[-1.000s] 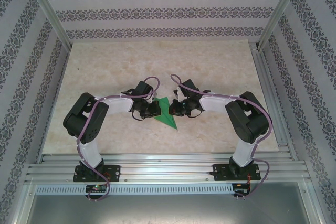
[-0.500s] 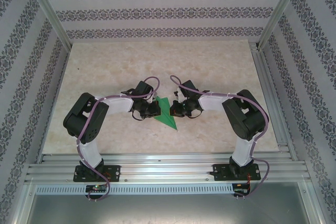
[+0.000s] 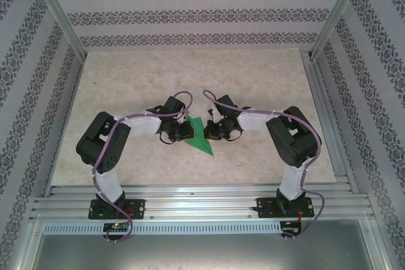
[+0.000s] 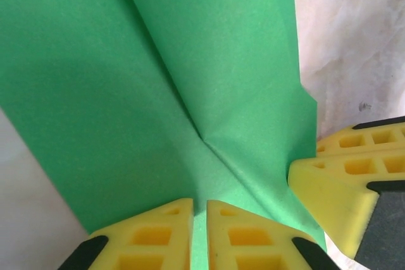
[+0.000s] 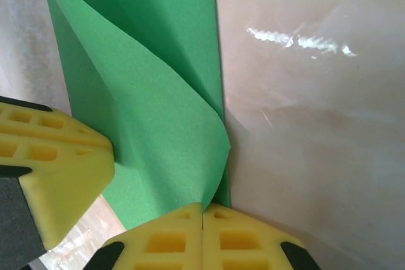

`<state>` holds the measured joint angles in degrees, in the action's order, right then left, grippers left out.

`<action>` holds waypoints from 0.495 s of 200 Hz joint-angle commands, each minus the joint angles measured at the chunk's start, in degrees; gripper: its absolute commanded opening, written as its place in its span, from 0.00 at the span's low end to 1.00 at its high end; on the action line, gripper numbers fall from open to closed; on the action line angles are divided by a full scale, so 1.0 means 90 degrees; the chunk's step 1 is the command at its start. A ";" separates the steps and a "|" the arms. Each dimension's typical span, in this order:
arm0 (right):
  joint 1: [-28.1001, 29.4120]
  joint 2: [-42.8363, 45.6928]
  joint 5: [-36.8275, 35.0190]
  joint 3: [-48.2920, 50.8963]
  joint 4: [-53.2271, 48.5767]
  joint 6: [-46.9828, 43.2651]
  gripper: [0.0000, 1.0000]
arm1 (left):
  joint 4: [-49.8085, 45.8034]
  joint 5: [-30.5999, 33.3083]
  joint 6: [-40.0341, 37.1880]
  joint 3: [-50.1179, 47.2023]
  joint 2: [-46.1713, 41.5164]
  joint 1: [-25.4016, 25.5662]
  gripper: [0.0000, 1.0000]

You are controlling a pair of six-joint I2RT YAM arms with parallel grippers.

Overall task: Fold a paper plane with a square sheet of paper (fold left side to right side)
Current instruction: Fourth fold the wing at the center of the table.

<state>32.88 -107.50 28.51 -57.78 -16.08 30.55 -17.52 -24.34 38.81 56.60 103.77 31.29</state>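
The green sheet of paper (image 3: 201, 138) lies mid-table, folded into a pointed shape with its tip toward the near edge. My left gripper (image 3: 183, 129) rests at its left side and my right gripper (image 3: 212, 129) at its right. In the left wrist view the paper (image 4: 158, 80) shows a crease running to my left gripper (image 4: 199, 210), whose yellow fingers (image 4: 253, 238) stand a narrow slit apart over it. My right gripper (image 5: 202, 210) is shut on the edge of a raised, curling flap of the paper (image 5: 158, 124). The opposite gripper's finger (image 5: 50, 162) sits close by.
The tabletop (image 3: 190, 74) is pale and marble-patterned, with patterned walls on three sides. Aluminium rails (image 3: 202, 203) run along the near edge and another rail (image 3: 323, 112) along the right side. A small dark speck (image 4: 364, 105) lies on the table beside the paper.
The right arm's elbow has drifted slightly left. Both grippers have stayed at the paper, and the paper has not visibly moved.
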 commanded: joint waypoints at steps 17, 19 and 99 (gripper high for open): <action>0.0091 -0.0324 -0.0595 0.0162 -0.0563 -0.0152 0.04 | -0.0370 0.0016 -0.0087 0.0399 -0.0739 -0.0182 0.20; 0.0095 -0.0322 -0.0598 0.0160 -0.0566 -0.0152 0.04 | -0.0359 -0.0002 -0.0065 0.0405 -0.0758 -0.0197 0.20; 0.0148 -0.0233 -0.0649 0.0064 -0.0697 -0.0202 0.04 | 0.0498 -0.0767 0.0400 0.1078 0.0314 -0.0144 0.12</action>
<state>33.12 -107.46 27.92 -58.02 -16.58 30.02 -15.97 -28.77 40.84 64.18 102.41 29.65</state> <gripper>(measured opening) 0.047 0.129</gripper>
